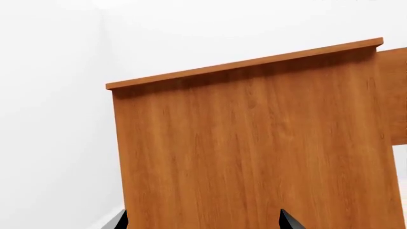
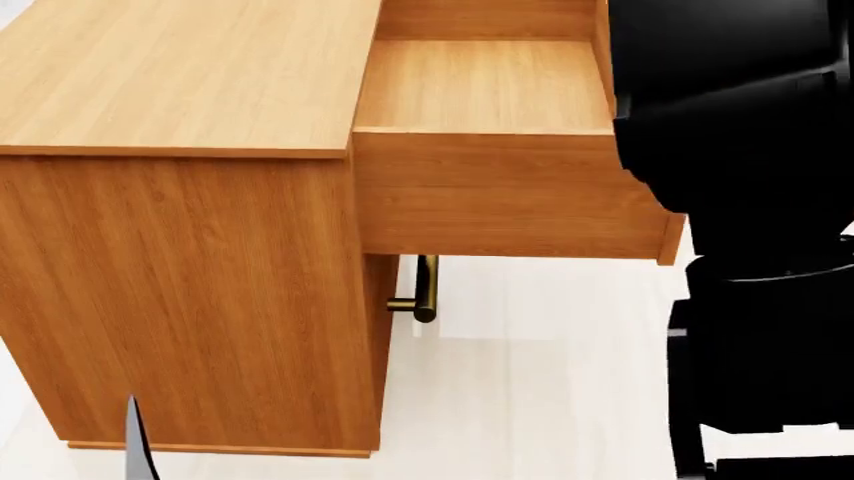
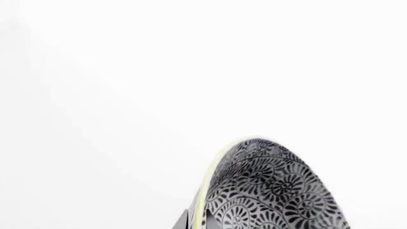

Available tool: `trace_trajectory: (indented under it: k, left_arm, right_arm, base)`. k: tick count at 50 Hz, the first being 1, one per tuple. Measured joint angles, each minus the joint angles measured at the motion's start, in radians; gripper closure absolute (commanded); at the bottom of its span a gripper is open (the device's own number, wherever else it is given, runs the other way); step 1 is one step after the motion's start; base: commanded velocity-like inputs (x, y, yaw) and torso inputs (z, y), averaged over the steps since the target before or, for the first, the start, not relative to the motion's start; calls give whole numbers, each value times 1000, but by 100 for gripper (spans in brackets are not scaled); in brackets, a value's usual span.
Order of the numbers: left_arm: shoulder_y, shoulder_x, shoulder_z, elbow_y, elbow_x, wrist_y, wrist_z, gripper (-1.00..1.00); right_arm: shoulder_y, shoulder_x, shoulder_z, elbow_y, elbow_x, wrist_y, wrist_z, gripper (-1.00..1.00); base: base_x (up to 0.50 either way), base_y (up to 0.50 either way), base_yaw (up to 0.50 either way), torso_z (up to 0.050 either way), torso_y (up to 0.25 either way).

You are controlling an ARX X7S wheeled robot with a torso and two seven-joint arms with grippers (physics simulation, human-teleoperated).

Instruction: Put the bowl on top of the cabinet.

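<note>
- Bowl [image 3: 267,191], deep round white ceramic with dark blue-grey floral pattern, fills the near part of the right wrist view, tipped on edge against blank white; a dark finger [image 3: 188,220] sits right at its rim, so the right fingers look closed on the rim, bowl held.
- Bowl not visible in head view; the black right arm [image 2: 747,200] blocks that side of the boxy orange-brown wood-grain cabinet [image 2: 200,290].
- Cabinet's flat top [image 2: 187,70] is bare in the part shown; beside it a pulled-out drawer [image 2: 494,90] stands open and looks empty, brass bar handle [image 2: 424,290] below it.
- Left fingers [image 1: 203,222]: only two dark tips show, set apart with nothing between, facing the cabinet's side panel; looks open and idle.
- Step in hand, judged: carry bowl up and over to the flat top.
- To do well: lift clear above the top's edge first, pass over the drawer not into it, level the bowl before lowering.
- Set down well inside the top's edge, then release.
- Risk: rim pinch may slip while tilted; move slowly.
</note>
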Motion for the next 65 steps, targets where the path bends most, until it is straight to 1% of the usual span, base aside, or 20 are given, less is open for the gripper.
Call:
trace_trajectory:
  k: [8, 17, 22, 26, 30, 34, 42, 47, 50, 55, 61, 65]
  left_arm:
    - [5, -5, 3, 7, -5, 1, -1, -100]
    - [9, -10, 6, 11, -10, 5, -2, -100]
    - [10, -12, 6, 12, -13, 4, -3, -100]
    - [10, -14, 6, 15, -17, 3, -4, -100]
    - [10, -17, 4, 19, -23, 2, -5, -100]
    - [9, -19, 2, 21, -31, 0, -5, -100]
    - [17, -24, 3, 38, -39, -2, -6, -100]
    - [19, -29, 5, 40, -44, 4, -4, -100]
    - [19, -31, 5, 37, -50, 7, -2, -100]
    - [20, -33, 8, 35, -55, 8, -1, -100]
    - [18, -34, 13, 27, -57, 9, 0, -100]
    - [18, -34, 16, 24, -57, 9, 0, -100]
  right_arm:
    - [28, -95, -58, -117, 56, 107, -70, 100]
    - [76, -144, -172, -277, 164, 287, -163, 100]
    - [104, -160, -258, -319, 264, 356, -122, 100]
    - [151, -168, -333, -304, 417, 382, -14, 100]
    - [208, -174, -426, -249, 601, 363, 117, 100]
    - [270, -178, -549, -170, 797, 295, 241, 100]
    - [382, -184, -874, 0, 1163, 56, 423, 100]
    - [411, -185, -1012, 72, 1320, -72, 505, 100]
    - [419, -185, -1068, 96, 1405, -96, 519, 100]
    - [418, -185, -1133, 111, 1495, -73, 492, 100]
    - [408, -185, -1178, 135, 1557, -2, 432, 100]
    - [397, -185, -1196, 135, 1561, 44, 391, 100]
  base:
    - [0, 0, 0, 0, 1]
    - [0, 0, 0, 0, 0]
    - [0, 0, 0, 0, 0]
    - [0, 0, 0, 0, 0]
    - [0, 0, 0, 0, 0]
    - [0, 0, 0, 0, 0]
    - [0, 0, 0, 0, 1]
    - [0, 0, 0, 0, 0]
    - [0, 0, 0, 0, 0]
    - [0, 0, 0, 0, 0]
    - [0, 0, 0, 0, 2]
    - [0, 0, 0, 0, 0]
